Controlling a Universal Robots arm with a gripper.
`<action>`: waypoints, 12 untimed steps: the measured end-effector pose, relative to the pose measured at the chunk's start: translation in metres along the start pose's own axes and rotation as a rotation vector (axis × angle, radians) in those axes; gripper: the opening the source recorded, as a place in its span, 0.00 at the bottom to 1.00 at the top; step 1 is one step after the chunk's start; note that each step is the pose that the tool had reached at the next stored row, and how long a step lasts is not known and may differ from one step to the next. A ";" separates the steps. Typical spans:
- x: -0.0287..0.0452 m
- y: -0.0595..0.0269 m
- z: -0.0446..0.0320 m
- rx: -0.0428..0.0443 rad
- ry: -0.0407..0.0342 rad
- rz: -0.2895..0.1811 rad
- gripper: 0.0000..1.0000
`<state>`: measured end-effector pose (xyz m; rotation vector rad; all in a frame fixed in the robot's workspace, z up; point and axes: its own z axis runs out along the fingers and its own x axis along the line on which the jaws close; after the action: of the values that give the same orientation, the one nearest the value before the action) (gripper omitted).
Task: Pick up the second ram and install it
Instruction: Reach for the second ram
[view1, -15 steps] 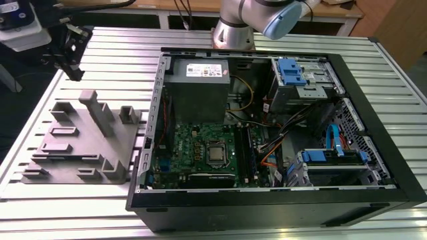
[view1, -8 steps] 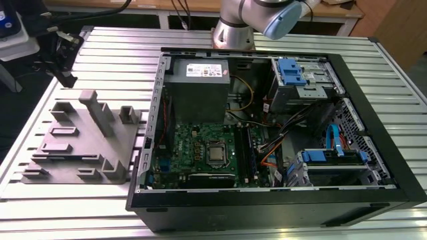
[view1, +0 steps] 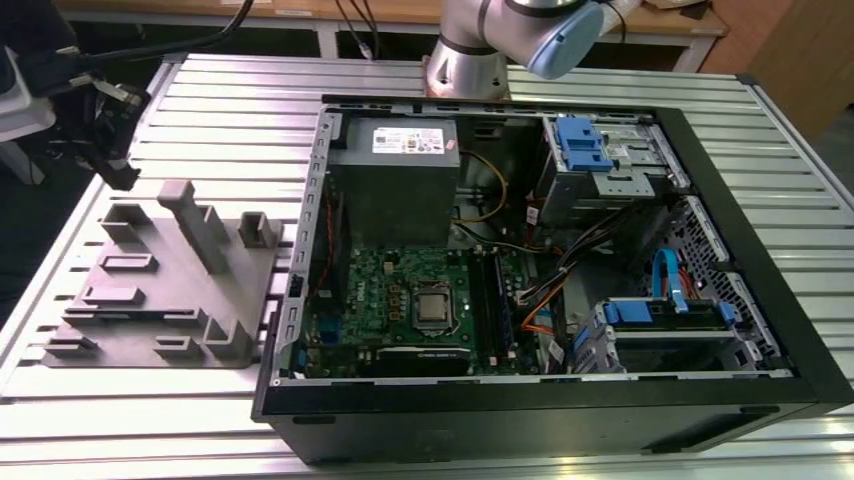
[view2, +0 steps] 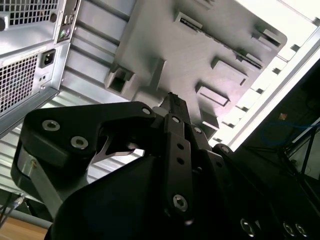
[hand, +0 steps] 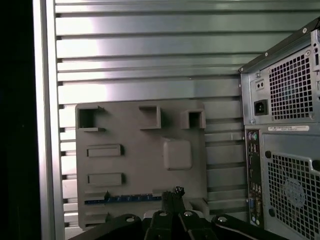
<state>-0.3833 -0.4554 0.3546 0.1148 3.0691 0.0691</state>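
One closed pincer hangs by the second ram at the edge of the grey block. Open desk lies around the block.

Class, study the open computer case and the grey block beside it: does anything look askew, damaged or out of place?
Nothing stands out. The open black computer case lies flat on the slatted metal table; the grey plastic block with upright posts sits flat at its side, toward the exterior view's left. No damage shows.
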 end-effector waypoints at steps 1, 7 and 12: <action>0.0012 -0.0020 0.0008 -0.0001 -0.0001 0.000 0.07; 0.0100 -0.0122 0.0062 -0.0001 -0.0001 0.000 0.07; 0.0188 -0.0201 0.0118 -0.0001 -0.0001 0.000 0.07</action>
<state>-0.4026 -0.4735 0.3406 0.1147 3.0690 0.0693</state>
